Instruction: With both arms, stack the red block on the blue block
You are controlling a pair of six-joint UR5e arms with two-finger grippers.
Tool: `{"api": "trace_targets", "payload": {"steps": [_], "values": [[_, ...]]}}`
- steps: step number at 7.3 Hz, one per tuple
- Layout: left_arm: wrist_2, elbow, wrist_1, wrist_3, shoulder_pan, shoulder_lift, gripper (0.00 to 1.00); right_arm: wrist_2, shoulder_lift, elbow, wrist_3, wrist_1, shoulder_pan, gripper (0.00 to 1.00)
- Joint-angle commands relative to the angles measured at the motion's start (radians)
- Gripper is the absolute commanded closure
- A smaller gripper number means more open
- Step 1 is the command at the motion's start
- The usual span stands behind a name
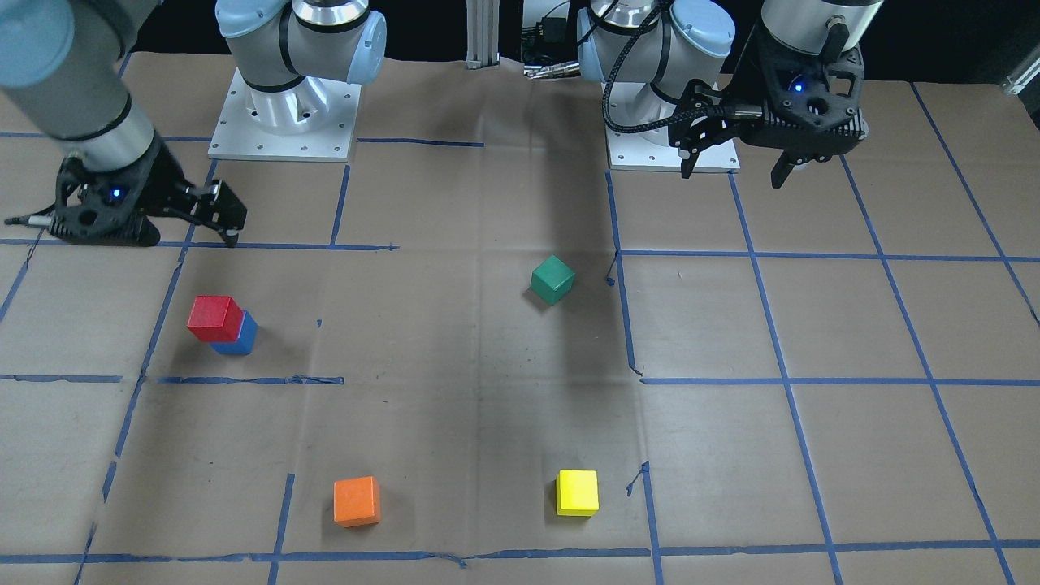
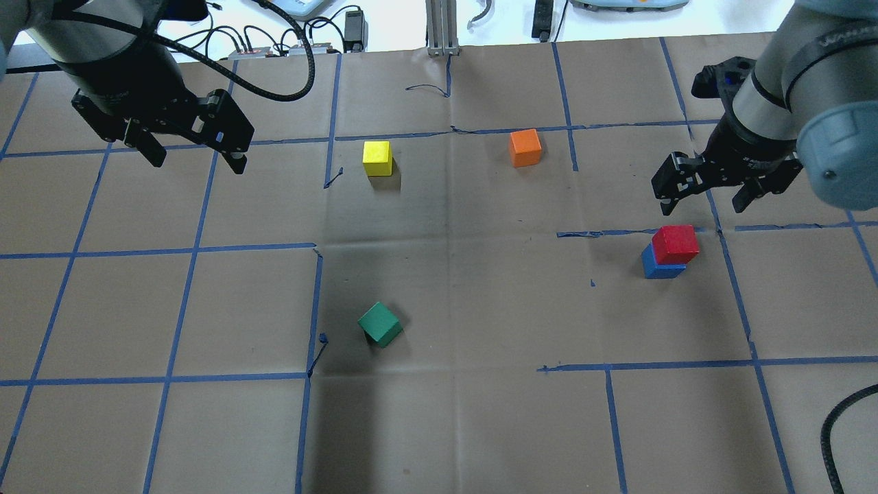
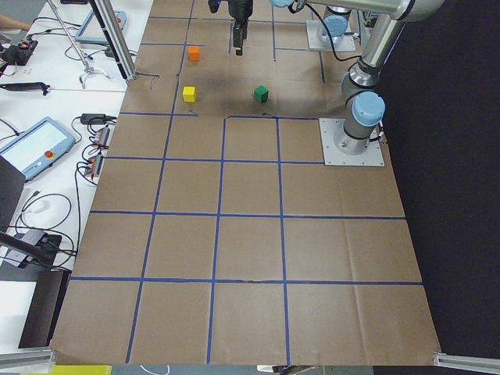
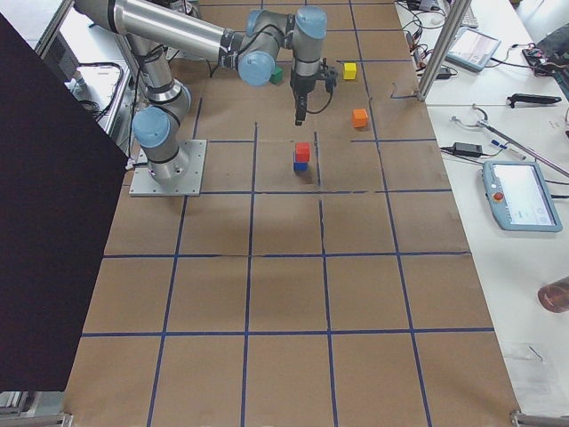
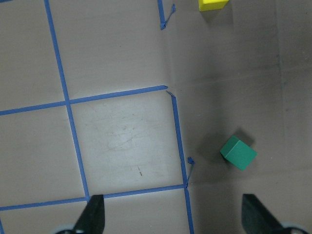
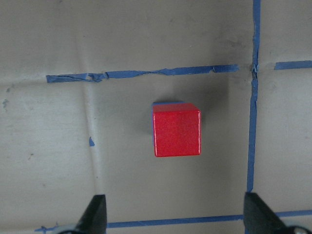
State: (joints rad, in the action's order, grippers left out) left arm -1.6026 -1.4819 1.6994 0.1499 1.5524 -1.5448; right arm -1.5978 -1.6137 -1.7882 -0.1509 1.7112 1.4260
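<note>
The red block [image 1: 215, 317] sits on top of the blue block [image 1: 241, 339], slightly offset; the stack also shows in the overhead view, red block [image 2: 675, 243] on blue block [image 2: 660, 267]. My right gripper [image 2: 703, 204] hangs open and empty above the stack, clear of it. Its wrist view looks straight down on the red block [image 6: 176, 131], with a sliver of the blue block [image 6: 168, 103] showing and the fingertips [image 6: 95, 214] wide apart. My left gripper [image 2: 197, 163] is open and empty, raised high over the table's left side.
A green block [image 2: 379, 324] lies tilted near the table's middle and shows in the left wrist view [image 5: 238, 152]. A yellow block [image 2: 377, 158] and an orange block [image 2: 525, 147] sit at the far side. Blue tape lines grid the brown table.
</note>
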Motion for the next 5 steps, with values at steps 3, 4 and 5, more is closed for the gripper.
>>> {"api": "trace_targets", "payload": {"steps": [3, 4, 5], "values": [[0.01, 0.0, -0.004, -0.001, 0.002, 0.0, 0.0, -0.005, -0.058, 0.13, 0.036, -0.15, 0.082, 0.0], [0.009, 0.0, -0.004, -0.001, 0.002, 0.0, 0.0, 0.002, -0.067, 0.138, 0.048, -0.147, 0.085, 0.0], [0.01, 0.0, -0.004, -0.003, 0.002, -0.001, 0.0, 0.012, -0.045, 0.168, 0.048, -0.134, 0.088, 0.0]]}}
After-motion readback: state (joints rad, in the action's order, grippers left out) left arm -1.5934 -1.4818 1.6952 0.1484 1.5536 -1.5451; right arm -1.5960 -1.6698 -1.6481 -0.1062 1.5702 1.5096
